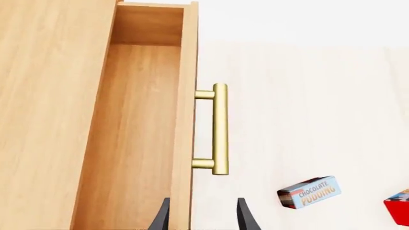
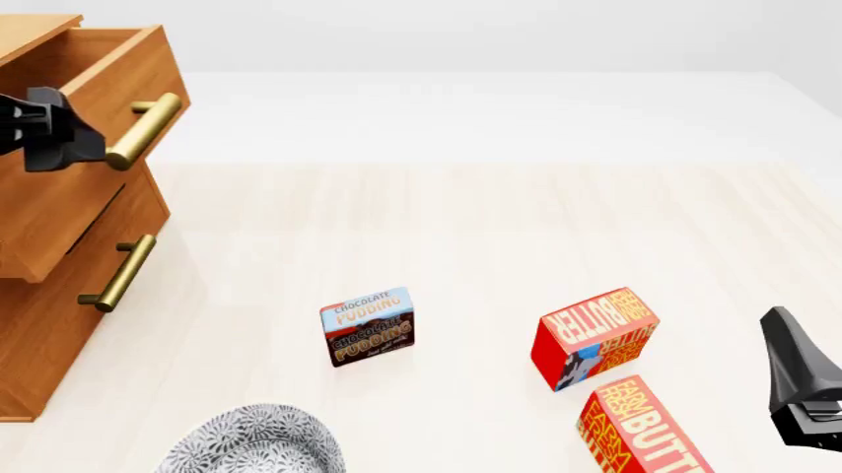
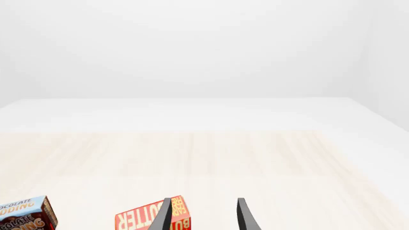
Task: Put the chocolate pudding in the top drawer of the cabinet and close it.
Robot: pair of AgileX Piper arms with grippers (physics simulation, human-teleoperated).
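Pale wood table (image 2: 526,236) against a plain white, evenly lit backdrop

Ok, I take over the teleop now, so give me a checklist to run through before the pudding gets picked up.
1. Top drawer pulled out: ok; the left wrist view shows its inside bare.
2. Left gripper free of the drawer: not ok; its jaws are open, but they straddle the drawer front, below the brass handle.
3. Chocolate pudding reachable: ok; it stands alone on the table, touching nothing.
4. Butter boxes apart from it: ok; the nearer butter box stands clear to its right.
5. Right gripper empty: ok; jaws open, holding nothing.
6. Patterned plate out of the way: cannot tell; it lies at the near edge.
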